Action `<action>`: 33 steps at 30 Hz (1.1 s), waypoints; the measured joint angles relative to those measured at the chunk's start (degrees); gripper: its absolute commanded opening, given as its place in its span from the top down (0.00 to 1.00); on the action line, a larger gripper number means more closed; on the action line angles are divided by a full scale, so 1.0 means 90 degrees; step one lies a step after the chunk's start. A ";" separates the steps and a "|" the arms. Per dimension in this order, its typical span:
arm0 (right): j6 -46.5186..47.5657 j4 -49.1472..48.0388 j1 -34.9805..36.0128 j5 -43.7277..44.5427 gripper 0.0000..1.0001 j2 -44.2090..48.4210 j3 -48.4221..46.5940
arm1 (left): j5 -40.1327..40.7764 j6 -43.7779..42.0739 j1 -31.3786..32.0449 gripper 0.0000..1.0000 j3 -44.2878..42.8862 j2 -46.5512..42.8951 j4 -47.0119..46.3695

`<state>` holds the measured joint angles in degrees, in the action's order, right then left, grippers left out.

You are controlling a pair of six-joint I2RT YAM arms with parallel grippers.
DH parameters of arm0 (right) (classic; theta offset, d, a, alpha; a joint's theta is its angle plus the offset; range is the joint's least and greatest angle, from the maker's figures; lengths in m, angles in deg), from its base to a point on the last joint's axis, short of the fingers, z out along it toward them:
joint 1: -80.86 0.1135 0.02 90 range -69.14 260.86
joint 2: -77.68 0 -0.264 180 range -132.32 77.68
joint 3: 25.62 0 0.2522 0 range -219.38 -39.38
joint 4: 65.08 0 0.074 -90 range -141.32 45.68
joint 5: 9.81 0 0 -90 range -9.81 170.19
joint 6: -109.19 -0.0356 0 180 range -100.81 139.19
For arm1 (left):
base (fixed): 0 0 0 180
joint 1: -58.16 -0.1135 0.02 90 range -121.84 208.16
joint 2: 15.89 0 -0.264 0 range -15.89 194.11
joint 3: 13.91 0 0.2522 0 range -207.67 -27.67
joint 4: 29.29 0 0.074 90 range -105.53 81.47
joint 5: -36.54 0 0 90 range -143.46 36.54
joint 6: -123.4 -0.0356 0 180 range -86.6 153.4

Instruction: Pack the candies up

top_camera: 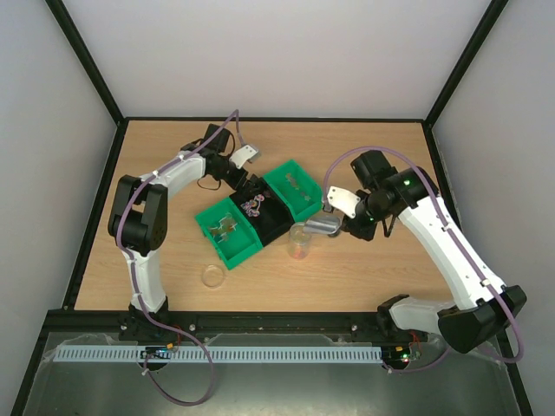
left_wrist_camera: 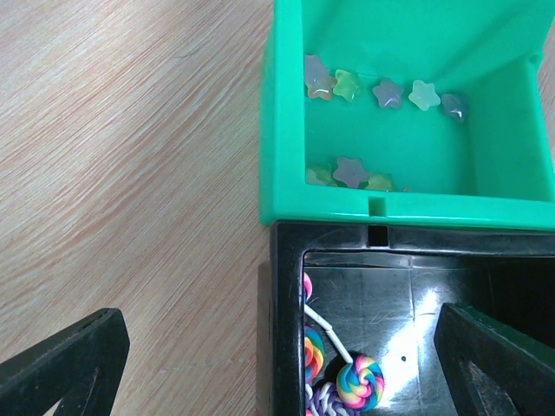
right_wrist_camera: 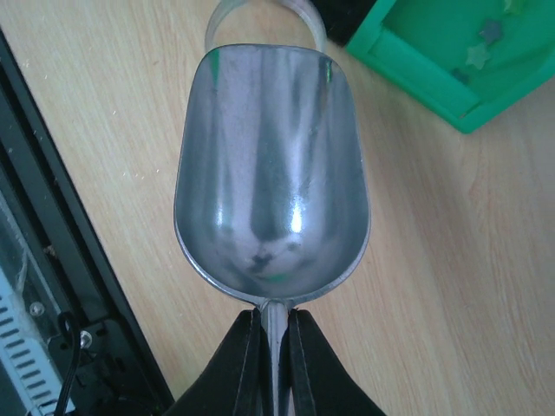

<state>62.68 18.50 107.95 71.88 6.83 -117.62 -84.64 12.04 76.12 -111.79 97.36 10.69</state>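
Note:
Small star-shaped candies [left_wrist_camera: 386, 93] in pale green, orange and purple lie in a green bin [left_wrist_camera: 282, 130]; the same bin shows in the top view [top_camera: 305, 206]. My left gripper [left_wrist_camera: 279, 340] is open and empty, with its jaws straddling the side wall of the black bin [left_wrist_camera: 286, 312], which holds swirl lollipops [left_wrist_camera: 360, 381]. In the top view the left gripper [top_camera: 251, 184] hovers over the bins. My right gripper [right_wrist_camera: 274, 322] is shut on the handle of a metal scoop [right_wrist_camera: 270, 165]. The scoop's bowl is empty and sits beside a clear cup [top_camera: 299, 243] holding some candies.
A second green bin [top_camera: 245, 251] with mixed sweets stands left of the black bin [top_camera: 276, 227]. A round clear lid [top_camera: 213, 276] lies on the table in front of it. The cup's rim [right_wrist_camera: 264, 10] shows just beyond the scoop tip. A black rail runs along the near table edge.

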 measured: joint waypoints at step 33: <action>-0.3687 -0.3266 0.0005 0.0442 0.99 -0.2747 -0.0109 | 0.1008 -0.0017 0.0452 0.23 -0.0255 0.0491 0.0153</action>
<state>29.50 -10.90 107.99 75.85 -17.89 -118.60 -75.56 11.88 80.18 -114.08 101.77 12.07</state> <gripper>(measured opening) 0.078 0.829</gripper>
